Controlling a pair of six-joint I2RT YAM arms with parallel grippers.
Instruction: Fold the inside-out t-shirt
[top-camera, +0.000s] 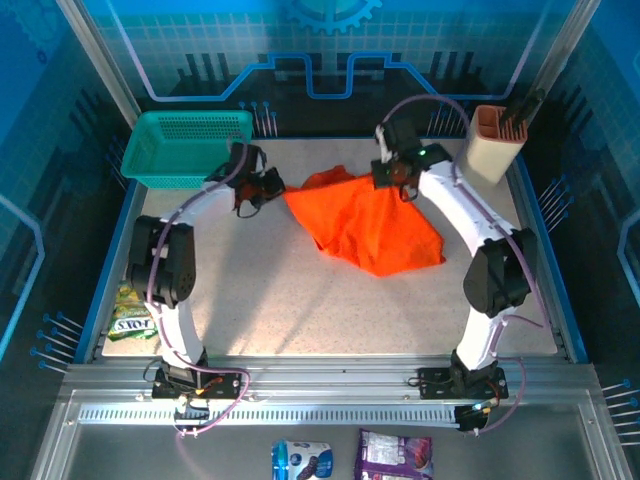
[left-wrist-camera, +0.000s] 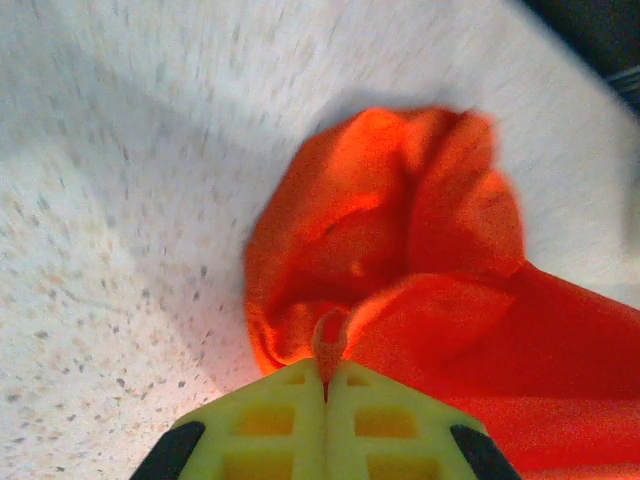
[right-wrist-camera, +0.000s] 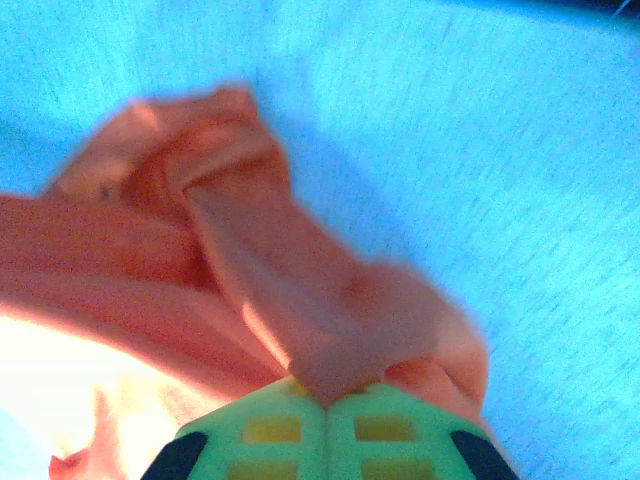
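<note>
While the teal mesh basket (top-camera: 185, 148) stands close behind the left pincer (top-camera: 272, 187) on its outer side, it is apart from the cloth. A tan holder (top-camera: 497, 142) with dark things standing in it sits behind and outward of the right pincer (top-camera: 393, 183), at the far corner of the table (top-camera: 300, 300). A green snack packet (top-camera: 133, 312) lies at the table's left edge, well back from the left pincer and near that arm's elbow. Two more packets (top-camera: 302, 460) lie beyond the arm bases, well apart from both pincers.

The orange-red t-shirt (top-camera: 370, 225) is held up off the table between the two pincers. Most of it spreads toward the near side of the right pincer.

In the left wrist view, the left pincer (left-wrist-camera: 325, 372) has its yellow-green fingers pressed together. A small peak of t-shirt (left-wrist-camera: 400, 230) cloth is pinched in the seam between them. The cloth bunches in folds just ahead of the tips, over the speckled table (left-wrist-camera: 120, 200).

In the right wrist view, the right pincer (right-wrist-camera: 327, 402) is likewise closed tight. It grips a thick twisted fold of the t-shirt (right-wrist-camera: 250, 260), which runs forward and to the left from its tips. That view is blurred and tinted blue.
</note>
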